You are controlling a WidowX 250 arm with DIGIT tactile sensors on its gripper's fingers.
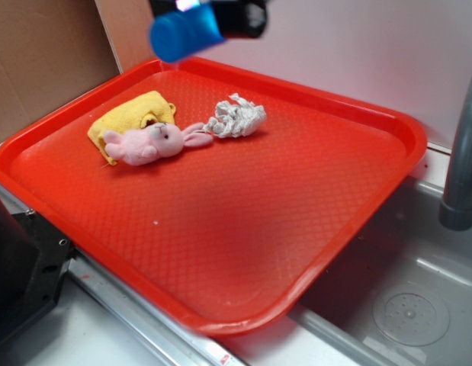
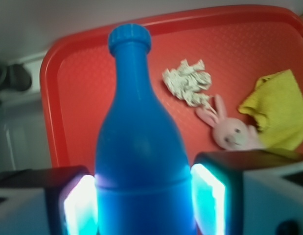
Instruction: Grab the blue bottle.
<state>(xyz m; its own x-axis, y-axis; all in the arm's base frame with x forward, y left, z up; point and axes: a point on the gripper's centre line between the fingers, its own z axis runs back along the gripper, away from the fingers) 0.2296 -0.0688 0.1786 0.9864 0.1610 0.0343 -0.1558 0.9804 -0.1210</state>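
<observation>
Gripper (image 2: 144, 196) clamped on the bottle (image 2: 139, 147): in the wrist view both pads (image 2: 207, 196) press the sides of its lower body, one on each side, neck and cap pointing away from the camera. Exterior view: bottle (image 1: 186, 32) held in the air above the far rim of the tray (image 1: 220, 229), clear of its surface, blurred; only the blue body end shows, sticking out left of the dark gripper (image 1: 239, 17) at the top edge of the picture. On the tray, far-left part: bunny (image 1: 152, 142) lying on its side, its body against the yellow cloth (image 1: 133, 114), ears pointing toward the crumpled white wad (image 1: 236, 117) just beside them. Tray sits tilted over a sink (image 1: 403, 305); grey faucet pipe (image 1: 463, 152) at right
</observation>
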